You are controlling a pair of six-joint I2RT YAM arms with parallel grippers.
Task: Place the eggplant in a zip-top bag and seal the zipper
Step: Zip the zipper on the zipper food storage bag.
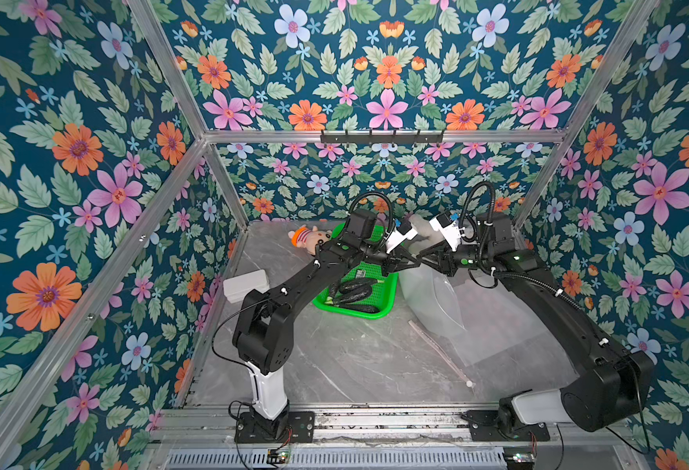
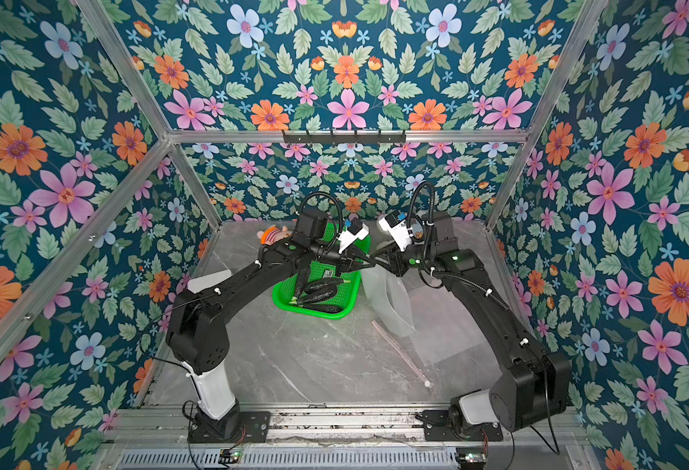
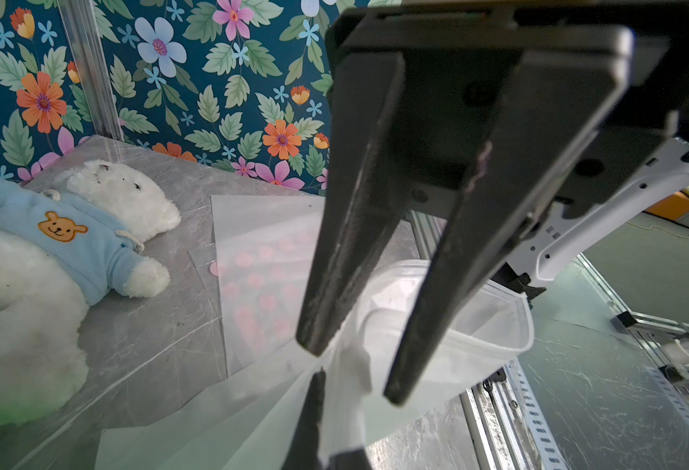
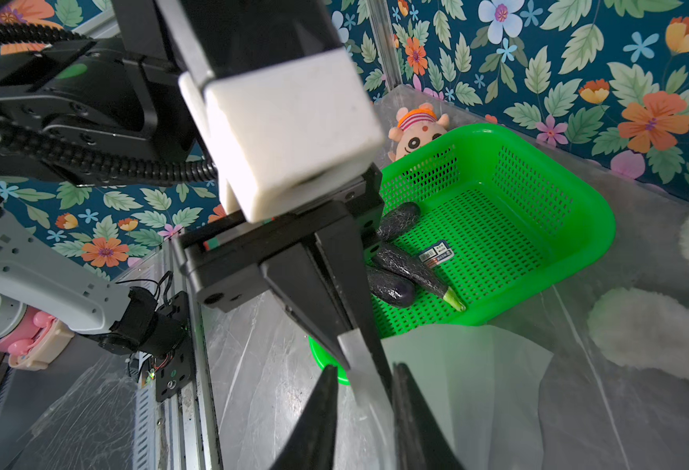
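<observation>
left gripper: clamped on bag edge
right gripper: astride same edge, grip unclear
left of bag: basket with eggplants, under left arm
far: bear, doll

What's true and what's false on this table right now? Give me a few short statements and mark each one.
1. The eggplants lie in the green basket. True.
2. The left claw is shut on the bag. True.
3. One eggplant is already inside the bag. False: the bag looks empty, and every eggplant in view is in the basket.
4. The right claw is clamped tight. False: its jaws stand apart, with bag film between them.
5. The stuffed bear wears a light blue top. True.
</observation>
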